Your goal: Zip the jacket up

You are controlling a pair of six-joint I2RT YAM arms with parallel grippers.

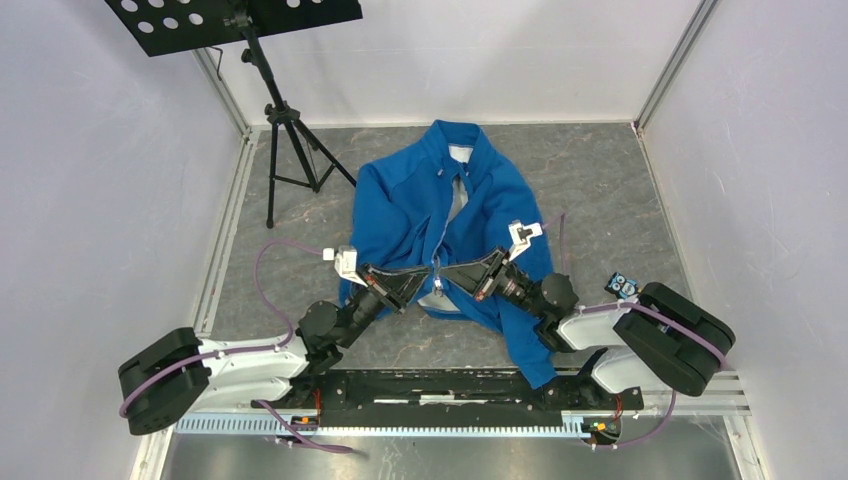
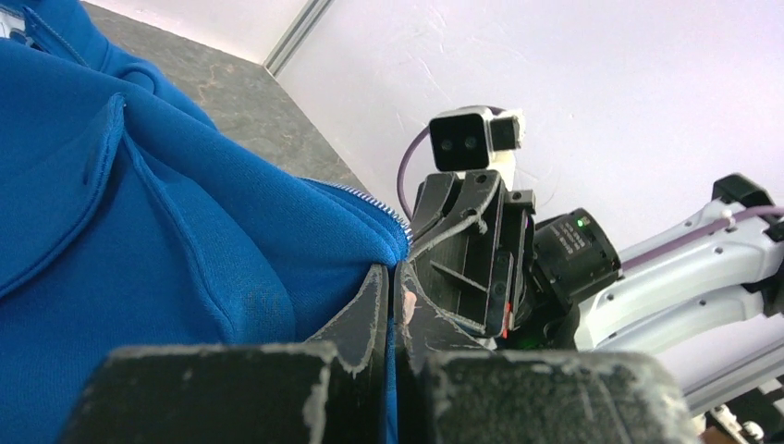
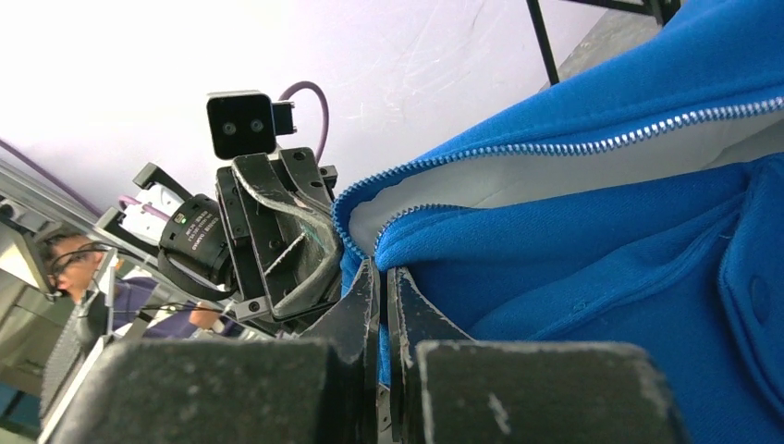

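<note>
The blue jacket (image 1: 405, 205) lies front up on the grey table, collar at the far side, its front zipper (image 1: 452, 200) open with white lining showing. Both grippers meet at the bottom hem by the zipper's lower end. My left gripper (image 1: 425, 284) is shut on the hem's left edge; in the left wrist view blue fabric (image 2: 185, 268) sits pinched between the tips of the left gripper (image 2: 393, 275). My right gripper (image 1: 455, 281) is shut on the right edge; the right wrist view shows the right gripper (image 3: 382, 275) clamped on the jacket (image 3: 601, 250) just below the zipper teeth (image 3: 573, 141).
A black music stand on a tripod (image 1: 285, 120) stands at the far left of the table. White walls with metal rails (image 1: 225, 230) enclose three sides. One sleeve (image 1: 525, 340) trails toward the right arm's base. A person (image 3: 69, 268) shows beyond the enclosure.
</note>
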